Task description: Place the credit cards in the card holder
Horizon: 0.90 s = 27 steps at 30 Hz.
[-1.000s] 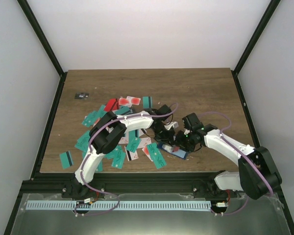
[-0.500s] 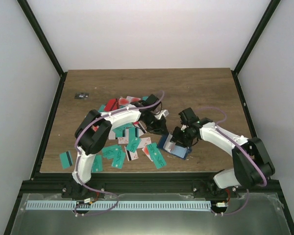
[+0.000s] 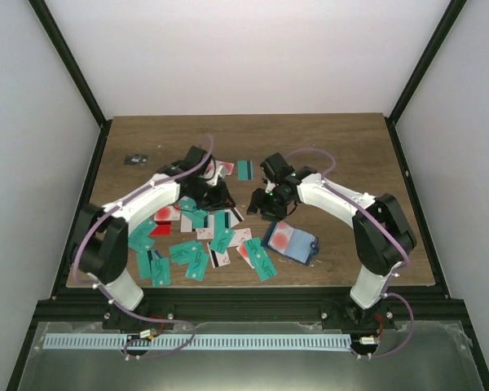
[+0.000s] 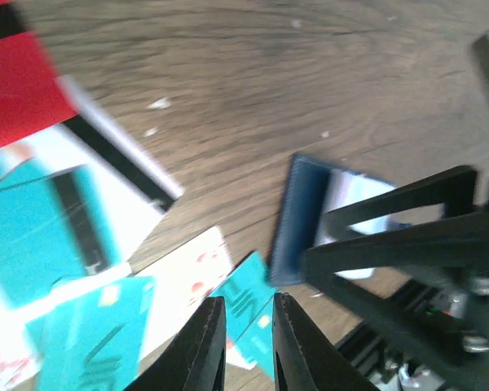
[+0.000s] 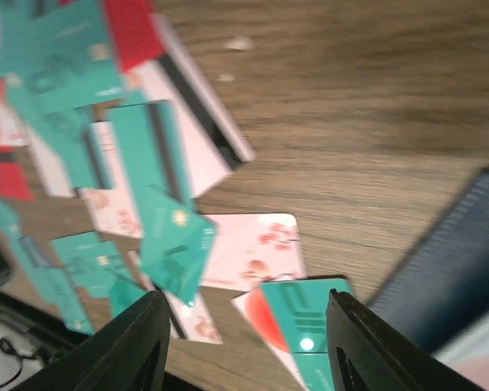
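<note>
the credit cards (image 3: 265, 267) look thin, stiff and slick, flat on the worktop (image 3: 350, 147); a raised overlapping edge probably suits pinching. left tool (image 4: 244, 326) barely parted, right tool (image 5: 243, 326) spread, both empty.

Brown wood table (image 3: 342, 138), white walls (image 3: 244, 49), black frame posts (image 3: 68, 61).

The table (image 3: 350, 147) is matt, scuffed wood grain. The credit cards (image 3: 197, 262) look like thin, smooth plastic. The card holder (image 3: 307, 247), at 4 o'clock from them, looks matt navy.
</note>
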### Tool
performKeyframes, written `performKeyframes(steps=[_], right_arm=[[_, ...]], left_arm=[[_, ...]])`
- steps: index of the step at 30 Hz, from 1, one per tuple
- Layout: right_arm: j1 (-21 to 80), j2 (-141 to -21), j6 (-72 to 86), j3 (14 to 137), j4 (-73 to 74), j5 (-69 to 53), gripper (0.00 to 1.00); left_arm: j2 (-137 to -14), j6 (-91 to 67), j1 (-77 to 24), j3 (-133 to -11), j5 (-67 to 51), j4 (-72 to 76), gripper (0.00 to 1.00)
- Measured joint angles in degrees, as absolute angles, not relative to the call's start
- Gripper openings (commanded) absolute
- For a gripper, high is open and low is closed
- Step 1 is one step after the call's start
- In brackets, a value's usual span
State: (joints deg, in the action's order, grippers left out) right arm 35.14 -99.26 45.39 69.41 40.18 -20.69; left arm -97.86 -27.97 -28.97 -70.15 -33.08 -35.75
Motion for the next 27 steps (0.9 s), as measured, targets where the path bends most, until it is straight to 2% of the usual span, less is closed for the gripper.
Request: performKeyframes(steps=[4, 6, 9, 17, 27], right_arm=[[35.92, -98.15, 43.42, 71.05, 37.69, -23.44, 0.59], [36.14, -96.31, 42.54, 69.6, 36.21, -24.82, 0.6], [36.14, -92.14, 41.69, 64.55, 33.67, -26.48, 0.61], [36.21, -81.1, 41.69, 48.9, 29.8, -29.67, 0.62], [36.23, -73.69, 41.8, 42.74, 29.47, -29.98, 0.62]], left_arm=[[-90.7, -26.68, -27.73, -64.12, -26.63, -38.02, 0.35], [-87.68, -26.59, -27.86, -60.27, -23.62, -39.13, 0.45], [-83.88, -27.14, -27.83, -54.37, -19.42, -40.91, 0.53], [-77.34, -29.32, -28.53, -45.23, -14.35, -41.52, 0.59], [-82.17, -32.67, -33.54, -42.63, -7.57, -39.88, 0.58]])
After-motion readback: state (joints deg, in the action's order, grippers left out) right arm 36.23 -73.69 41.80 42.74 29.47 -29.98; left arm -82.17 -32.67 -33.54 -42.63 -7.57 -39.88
